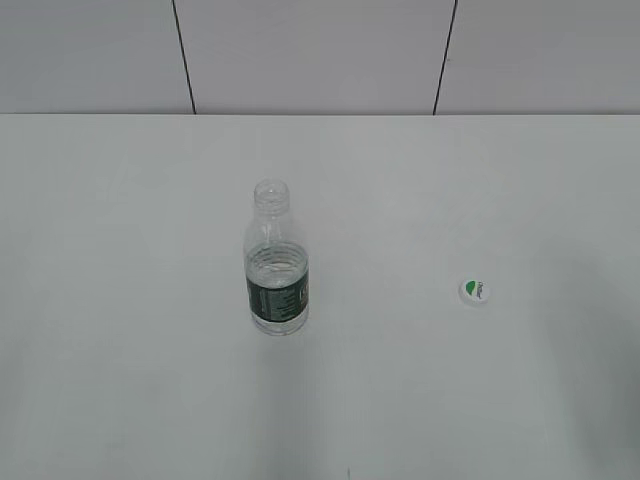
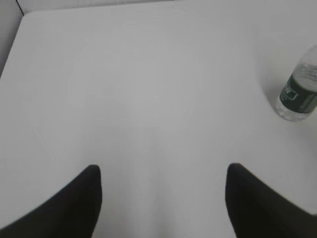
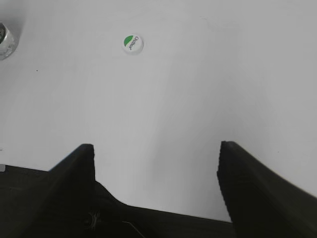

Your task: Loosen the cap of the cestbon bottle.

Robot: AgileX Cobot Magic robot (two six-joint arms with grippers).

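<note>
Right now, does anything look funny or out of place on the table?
Yes. The cap is off the cestbon bottle and lies on the table by itself, well to the bottle's right. The bottle stands upright with its mouth open. Nothing looks spilled.

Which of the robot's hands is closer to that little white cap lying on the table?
Right. The cap lies ahead of the open right hand; the left hand sees only the bottle.

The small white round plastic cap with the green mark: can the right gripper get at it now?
Probably yes. The cap lies alone on the white table, ahead of the open right gripper, nothing between.
</note>
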